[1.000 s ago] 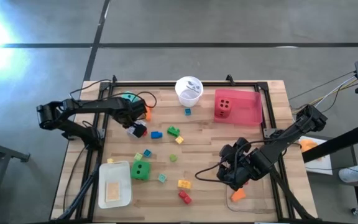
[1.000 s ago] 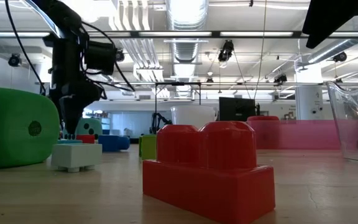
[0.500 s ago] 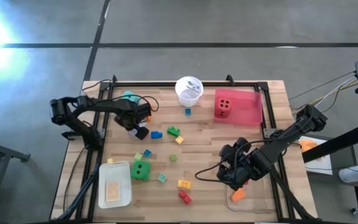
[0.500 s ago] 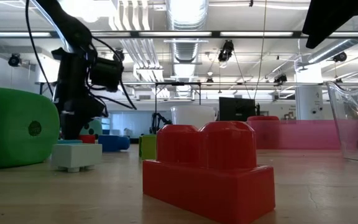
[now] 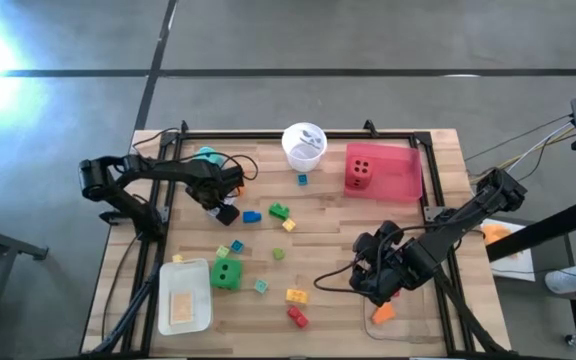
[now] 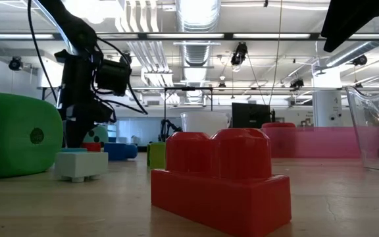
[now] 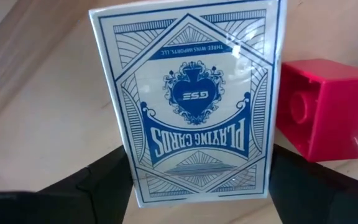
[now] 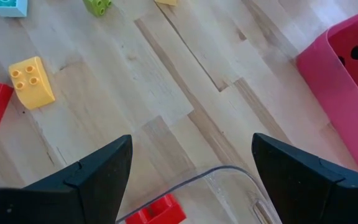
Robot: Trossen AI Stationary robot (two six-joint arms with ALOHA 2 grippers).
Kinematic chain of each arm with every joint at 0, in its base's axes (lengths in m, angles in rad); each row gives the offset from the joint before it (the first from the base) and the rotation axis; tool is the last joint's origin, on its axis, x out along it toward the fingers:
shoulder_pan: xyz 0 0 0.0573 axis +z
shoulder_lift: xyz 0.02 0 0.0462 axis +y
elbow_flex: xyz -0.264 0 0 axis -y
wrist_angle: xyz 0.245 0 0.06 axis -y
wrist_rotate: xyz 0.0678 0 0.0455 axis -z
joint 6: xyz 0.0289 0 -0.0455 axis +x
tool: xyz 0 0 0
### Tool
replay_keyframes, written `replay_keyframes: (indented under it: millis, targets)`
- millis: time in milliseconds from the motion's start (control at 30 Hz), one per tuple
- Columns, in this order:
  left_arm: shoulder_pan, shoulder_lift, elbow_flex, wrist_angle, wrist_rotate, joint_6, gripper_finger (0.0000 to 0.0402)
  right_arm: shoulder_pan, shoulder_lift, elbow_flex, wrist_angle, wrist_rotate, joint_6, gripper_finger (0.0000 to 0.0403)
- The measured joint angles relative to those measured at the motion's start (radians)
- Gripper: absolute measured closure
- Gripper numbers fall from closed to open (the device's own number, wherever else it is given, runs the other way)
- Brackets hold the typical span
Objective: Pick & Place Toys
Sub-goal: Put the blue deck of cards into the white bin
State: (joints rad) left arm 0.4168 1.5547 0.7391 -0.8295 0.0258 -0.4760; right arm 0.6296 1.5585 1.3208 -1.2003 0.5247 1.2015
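My left gripper (image 5: pixel 223 208) is at the table's left side, fingers pointing down, shut on a white-and-blue playing-card box (image 7: pixel 197 99). A red brick (image 7: pixel 325 109) lies right beside the box. In the low view my left gripper (image 6: pixel 77 135) stands behind a white brick (image 6: pixel 79 164). My right gripper (image 5: pixel 373 280) is open and empty over the clear tray's (image 5: pixel 408 325) far edge; its wrist view (image 8: pixel 191 146) shows bare wood between the fingers. The green die (image 5: pixel 227 273), a teal die (image 5: pixel 206 155) and several small bricks lie on the table. My left gripper pinches the card box between its two fingers, one on each long side (image 7: pixel 132 168), near the end closest to the wrist. The fingers (image 7: pixel 104 183) come from above and lie along the box. Whether the box's far end touches the table, I cannot tell.
A white cup (image 5: pixel 304 143) and a pink tray (image 5: pixel 400 172) holding the red die (image 5: pixel 359 172) stand at the far edge. A white tray (image 5: pixel 184 297) is at the near left. An orange brick (image 5: pixel 383 312) lies in the clear tray. A black frame (image 5: pixel 298 134) rims the table.
My left gripper has gone down a little and slightly toward the table's right edge with the card box, the arm's elbow swinging in over the table. It has kept still for the last half second. My right arm has not moved.
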Motion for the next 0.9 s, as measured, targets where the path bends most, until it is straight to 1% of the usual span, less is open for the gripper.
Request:
replay_keyframes:
  millis: [300,467,600,700,900]
  targets:
    - [0.001,-0.005,0.001,-0.021,0.012,-0.069,0.0097,0.000,0.000,-0.001,0.001,0.002,0.002,0.0078]
    - [0.000,-0.043,-0.001,-0.103,0.017,-0.148,0.0097,0.000,0.000,-0.001,-0.001,0.029,-0.001,0.0078]
    - [-0.018,-0.117,-0.001,-0.176,0.021,-0.234,0.0097,0.000,0.000,-0.002,-0.006,0.058,-0.028,0.0078]
    - [-0.048,-0.200,0.001,-0.205,0.026,-0.332,0.0097,0.000,0.000,-0.005,-0.008,0.085,-0.059,0.0078]
    - [-0.157,-0.349,0.055,-0.301,0.032,-0.564,0.0097,-0.009,0.000,-0.023,-0.011,0.111,-0.081,0.0078]
